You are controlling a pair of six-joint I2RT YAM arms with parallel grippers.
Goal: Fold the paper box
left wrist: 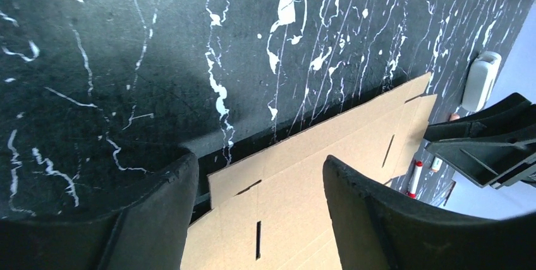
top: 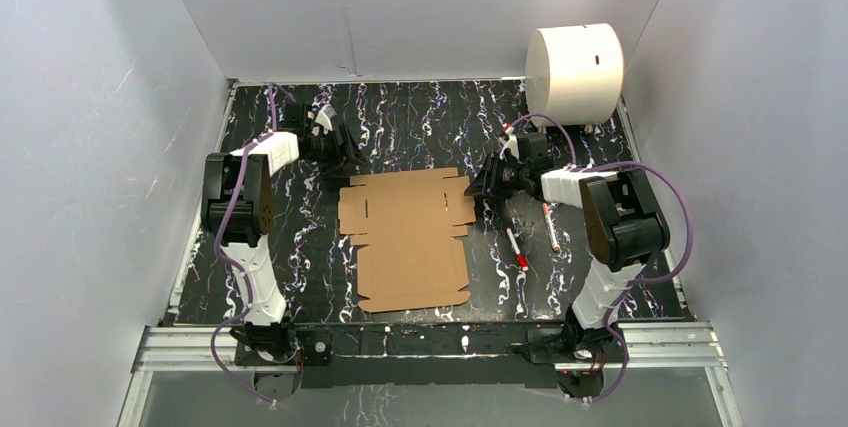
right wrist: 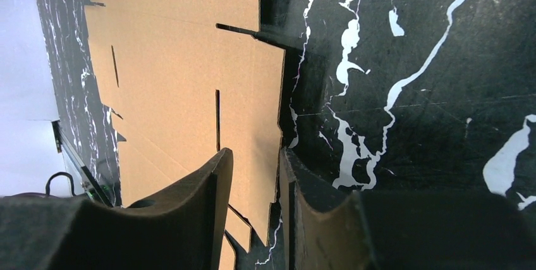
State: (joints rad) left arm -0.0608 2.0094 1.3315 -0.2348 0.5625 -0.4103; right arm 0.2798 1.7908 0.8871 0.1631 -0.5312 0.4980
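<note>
The paper box [top: 410,237] is a flat brown cardboard sheet with notched flaps and slots, lying unfolded on the black marbled table [top: 300,247]. My left gripper [top: 350,159] sits low at the sheet's far-left corner. In the left wrist view its jaws stand wide apart astride the paper box [left wrist: 328,156], and the left gripper [left wrist: 260,159] is open. My right gripper [top: 482,187] is at the sheet's far-right edge. In the right wrist view the right gripper [right wrist: 254,156] has narrowed jaws either side of the paper box's [right wrist: 170,80] edge flap, with a gap still showing.
A large white cylinder [top: 575,72] lies at the back right corner. Two red-capped markers [top: 516,247] [top: 552,229] lie on the table right of the sheet, near the right arm. White walls close in the table on three sides.
</note>
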